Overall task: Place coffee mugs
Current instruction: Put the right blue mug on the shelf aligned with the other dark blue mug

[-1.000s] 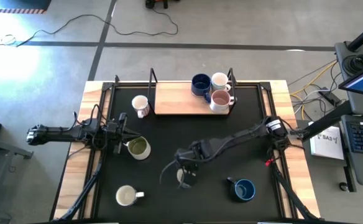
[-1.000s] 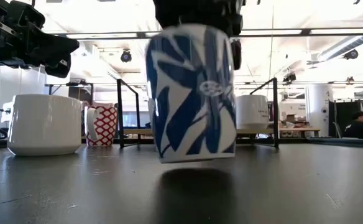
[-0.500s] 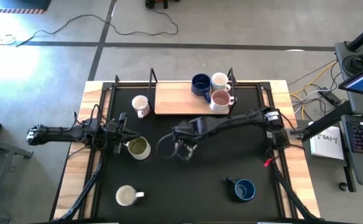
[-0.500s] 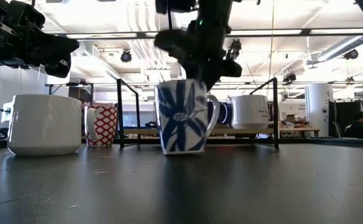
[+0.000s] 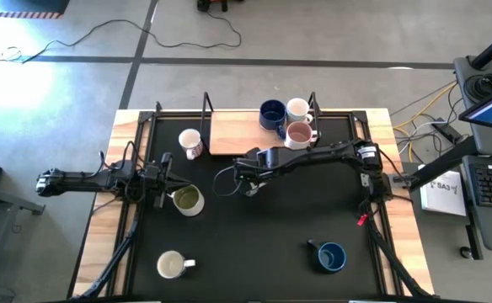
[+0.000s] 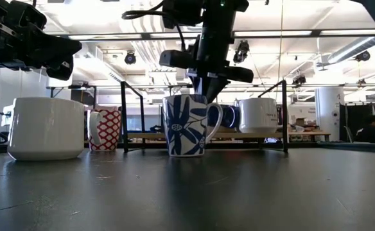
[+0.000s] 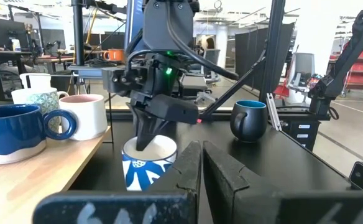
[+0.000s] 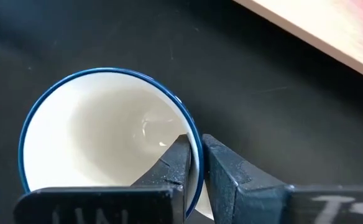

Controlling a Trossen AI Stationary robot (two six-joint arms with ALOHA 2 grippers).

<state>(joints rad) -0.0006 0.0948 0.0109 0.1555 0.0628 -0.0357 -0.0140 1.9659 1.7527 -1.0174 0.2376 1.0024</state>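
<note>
We see the right gripper (image 5: 248,185) reaching across the middle of the black tabletop (image 5: 296,219), just in front of the wooden tray (image 5: 237,135) at the far edge. Its fingers (image 8: 228,180) pinch the rim of a blue-patterned mug (image 6: 186,125): one finger inside the white bowl, one outside, closed on the wall between them. In the low view the mug's base appears to rest on the tabletop, upright, handle toward the right of that picture.

The left gripper (image 5: 163,177) hangs at the left side of the tabletop, fingers pressed together and holding nothing. Just beside it stands an olive-green mug (image 5: 187,200).

On the tray's right end three mugs stand close together: a dark blue mug (image 5: 271,114), a white mug (image 5: 297,109) and a pinkish mug (image 5: 298,135). Just off the tray's left end, on the tabletop, we find a white mug with red print (image 5: 191,143). Near the front edge sit a cream mug (image 5: 172,266) on the left and another dark blue mug (image 5: 330,257) on the right, well apart from each other.

In the room beyond the tabletop, a person (image 6: 369,128) shows far off at the right of the low view.
</note>
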